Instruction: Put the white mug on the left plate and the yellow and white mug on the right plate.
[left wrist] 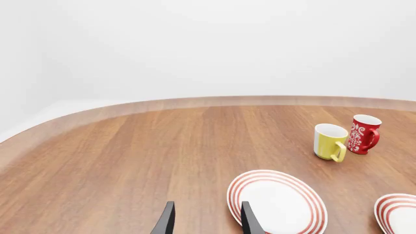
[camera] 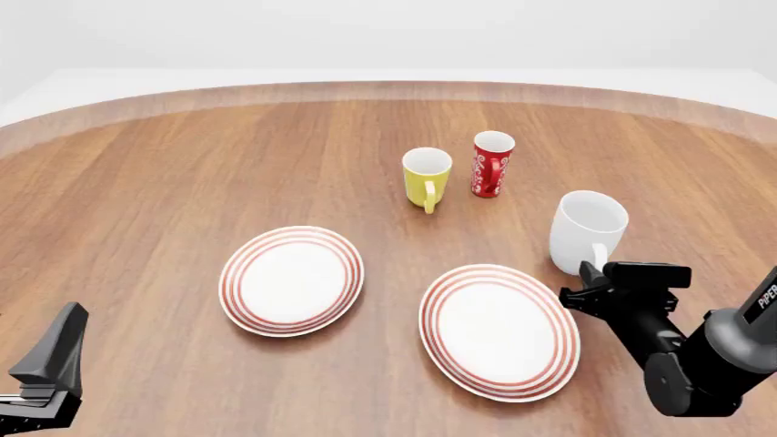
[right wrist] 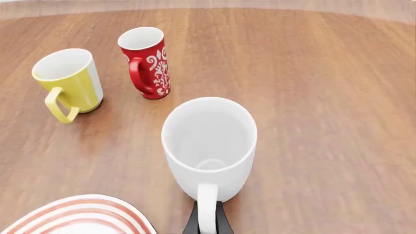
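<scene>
Warm brown wooden table [camera: 146,191] with a curved far edge, against a plain pale backdrop. Right gripper [camera: 598,284] low at the near right, fingertips closed around the handle of the white mug [camera: 588,231]; in the right wrist view the two dark fingers sit pressed to either side of that handle, so clamped on it as far as can be told. White mug upright on bare wood, just beyond the right plate [camera: 499,330] and not on either plate. Further out, the left plate [camera: 291,280], red-ringed like its twin, near the table's middle and bare. Beyond both plates, the yellow and white mug [camera: 427,177] upright, handle toward the camera, just beside a red patterned cup [camera: 490,164] but not touching. Left gripper [left wrist: 206,222] at the near left corner, well apart from everything, fingers spread with nothing between them. Judged progress: neither mug placed yet; first pickup apparently under way. Left to do: carrying the white mug across to the left plate, then the yellow and white mug to the right plate.
</scene>
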{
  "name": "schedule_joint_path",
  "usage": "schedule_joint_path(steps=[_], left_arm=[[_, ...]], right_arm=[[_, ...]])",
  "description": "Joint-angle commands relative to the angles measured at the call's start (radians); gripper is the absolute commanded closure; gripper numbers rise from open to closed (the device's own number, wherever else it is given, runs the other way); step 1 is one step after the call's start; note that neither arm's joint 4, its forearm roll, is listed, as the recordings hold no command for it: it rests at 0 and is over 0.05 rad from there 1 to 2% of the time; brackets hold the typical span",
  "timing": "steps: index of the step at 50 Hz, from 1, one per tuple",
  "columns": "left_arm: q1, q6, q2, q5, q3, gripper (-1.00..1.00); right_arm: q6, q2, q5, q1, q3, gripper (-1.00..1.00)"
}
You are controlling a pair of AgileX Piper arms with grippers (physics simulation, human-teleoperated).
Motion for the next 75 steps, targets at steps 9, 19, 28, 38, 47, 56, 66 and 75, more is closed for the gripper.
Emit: schedule_joint_path(steps=[9, 19, 28, 38, 47, 56, 66, 75], left_arm=[[0.000, 0.000, 0.000, 0.000, 0.000, -1.00], [0.000, 0.000, 0.000, 0.000, 0.000, -1.00], [0.000, 0.000, 0.000, 0.000, 0.000, -1.00], [0.000, 0.000, 0.000, 0.000, 0.000, -1.00], [0.000, 0.000, 0.000, 0.000, 0.000, -1.00], [0.000, 0.000, 0.000, 0.000, 0.000, -1.00], [0.000, 0.000, 0.000, 0.000, 0.000, -1.00], [0.000, 0.000, 0.000, 0.000, 0.000, -1.00]], right_arm=[[-0.007, -0.009, 0.000, -0.005, 0.009, 1.00], [-0.018, -0.078, 0.002, -0.007, 0.048, 1.00], [-0.032, -0.142, 0.002, -0.005, 0.083, 1.00], [-0.048, -0.247, 0.049, 0.000, 0.107, 1.00], [-0.064, -0.374, 0.134, 0.016, 0.119, 1.00], [-0.088, -0.535, 0.260, 0.041, 0.119, 1.00], [-0.110, -0.683, 0.384, 0.064, 0.111, 1.00], [-0.126, -0.777, 0.475, 0.097, 0.097, 1.00]])
